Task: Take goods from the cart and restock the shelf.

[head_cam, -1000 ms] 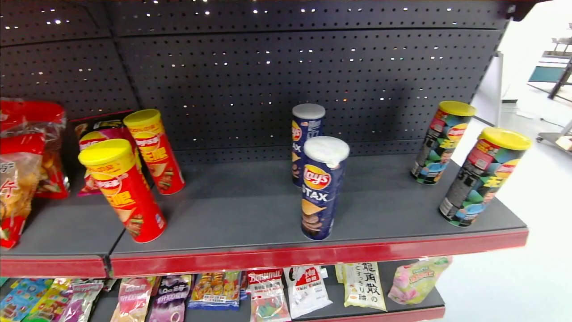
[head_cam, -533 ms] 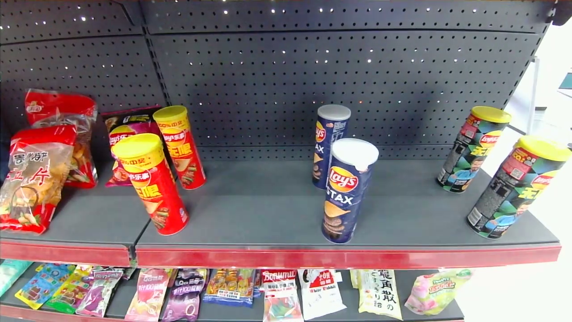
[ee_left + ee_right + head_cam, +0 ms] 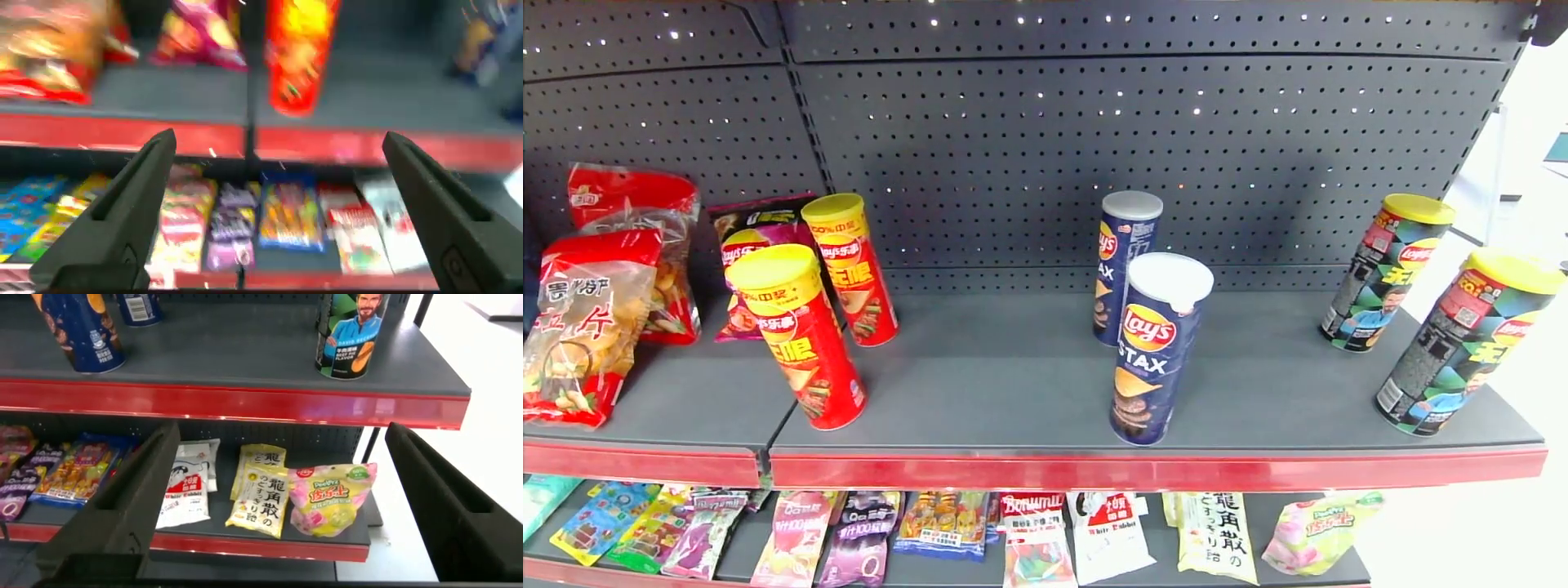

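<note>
My L gripper (image 3: 279, 139): jaws wide, empty, facing shelf (image 3: 1143, 471) front edge. R gripper (image 3: 283, 429): same, wide, nothing held. On shelf: front red can (image 3: 800, 343), front blue can (image 3: 1156, 351), front black can (image 3: 1462, 347), all upright, long axis vertical, lids up.

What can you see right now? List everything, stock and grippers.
red canisters: 2, red, yellow lids; upper level, left of centre, one behind the other
blue canisters: 2, dark blue, pale lids; upper level, centre
patterned canisters: 2, black and multicoloured, yellow lids; upper level, right end
snack bags: at least 3, two red, one dark pink; upper level, far left
snack packets: many, mixed colours; lower level
shelf: 1, dark grey, red front edges, perforated back
left gripper: black, open, facing the shelf
right gripper: black, open, facing the shelf
</note>
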`<state>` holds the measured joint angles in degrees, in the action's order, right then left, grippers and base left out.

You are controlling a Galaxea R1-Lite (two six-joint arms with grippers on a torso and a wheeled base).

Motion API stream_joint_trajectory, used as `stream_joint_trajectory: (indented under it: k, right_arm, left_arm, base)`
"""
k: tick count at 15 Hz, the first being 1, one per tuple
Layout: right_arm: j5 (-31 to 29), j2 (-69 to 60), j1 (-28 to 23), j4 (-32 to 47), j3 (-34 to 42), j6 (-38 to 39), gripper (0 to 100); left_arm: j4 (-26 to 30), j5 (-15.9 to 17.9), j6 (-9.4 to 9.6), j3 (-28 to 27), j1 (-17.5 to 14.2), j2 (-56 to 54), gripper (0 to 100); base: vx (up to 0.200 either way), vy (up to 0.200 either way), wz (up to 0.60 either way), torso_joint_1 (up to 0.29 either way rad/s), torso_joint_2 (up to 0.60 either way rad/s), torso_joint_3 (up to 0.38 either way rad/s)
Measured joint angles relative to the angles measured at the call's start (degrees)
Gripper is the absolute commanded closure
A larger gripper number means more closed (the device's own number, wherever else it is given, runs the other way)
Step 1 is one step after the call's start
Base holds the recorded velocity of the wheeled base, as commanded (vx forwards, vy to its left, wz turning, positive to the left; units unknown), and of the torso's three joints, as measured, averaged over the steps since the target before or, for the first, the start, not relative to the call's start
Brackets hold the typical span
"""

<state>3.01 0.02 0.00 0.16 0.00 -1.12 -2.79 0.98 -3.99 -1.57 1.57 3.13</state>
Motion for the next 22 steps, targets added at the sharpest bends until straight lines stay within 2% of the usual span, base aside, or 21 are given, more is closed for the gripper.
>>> stream_joint_trajectory:
  k: [2,4,7,11,17,22]
  right_arm:
    - [1.7,0.1,0.0,-0.4,-0.6,0.3,0]
    - [4.6,2.2,0.5,-1.0,-5.5,1.9,0]
    - [10.3,10.2,2.0,-1.4,-14.6,-0.6,0]
    - [11.9,27.3,3.4,-2.3,-20.9,-3.8,0]
    - [12.4,53.8,13.8,-11.5,-25.9,-3.7,0]
    - [13.2,67.8,20.7,-23.5,-26.4,-2.5,0]
  left_arm:
    - [1.0,0.3,0.66,1.1,-0.8,-1.1,0]
    - [2.6,-2.9,0.82,1.4,-1.3,-2.2,0]
    - [2.7,-2.8,1.78,1.5,-1.5,-2.9,0]
    - [2.7,-2.7,1.96,1.6,-1.5,-3.0,0]
    - [2.7,-2.7,1.89,1.6,-1.5,-3.0,0]
    - [2.7,-2.7,1.91,1.6,-1.5,-3.0,0]
  base:
    - [0.000,0.000,0.00,0.000,0.00,0.000]
    - [0.000,0.000,0.00,0.000,0.00,0.000]
    - [0.000,0.000,0.00,0.000,0.00,0.000]
    - [0.000,0.000,0.00,0.000,0.00,0.000]
    - [0.000,0.000,0.00,0.000,0.00,0.000]
    - [0.000,0.000,0.00,0.000,0.00,0.000]
